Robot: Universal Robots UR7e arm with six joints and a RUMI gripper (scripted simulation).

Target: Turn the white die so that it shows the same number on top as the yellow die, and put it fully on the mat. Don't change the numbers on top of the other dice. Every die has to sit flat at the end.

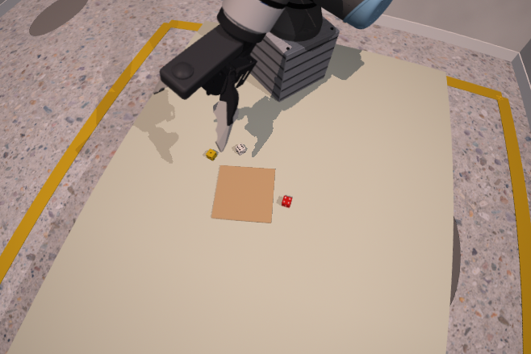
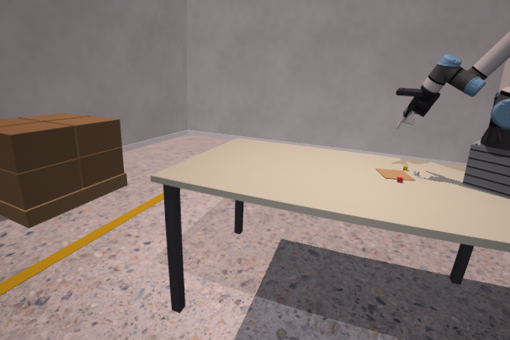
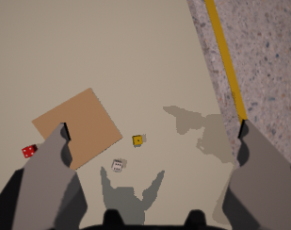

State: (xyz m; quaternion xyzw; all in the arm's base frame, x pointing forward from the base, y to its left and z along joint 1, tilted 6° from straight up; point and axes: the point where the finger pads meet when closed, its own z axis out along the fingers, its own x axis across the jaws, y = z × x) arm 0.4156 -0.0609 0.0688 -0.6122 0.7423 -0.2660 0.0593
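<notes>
The white die (image 1: 240,148) (image 2: 416,173) (image 3: 117,165) lies on the table beside the mat, off it, with several pips on top. The yellow die (image 1: 211,154) (image 2: 404,167) (image 3: 137,139) shows one pip on top and lies near the mat's corner. The red die (image 1: 286,201) (image 2: 400,180) (image 3: 29,151) shows several pips on top, off the mat's other side. The orange-brown mat (image 1: 244,194) (image 2: 391,173) (image 3: 92,125) bears no die. My gripper (image 3: 152,123) is wide open and empty, tilted, high above the table near the white and yellow dice; in the top view its fingers overlap.
The pale table (image 1: 343,256) (image 2: 296,171) has an edge near the dice's side, seen at right in the wrist view. The arm's ribbed grey base (image 1: 295,67) (image 2: 486,169) stands behind the dice. Stacked brown boxes (image 2: 49,163) stand on the floor away from the table.
</notes>
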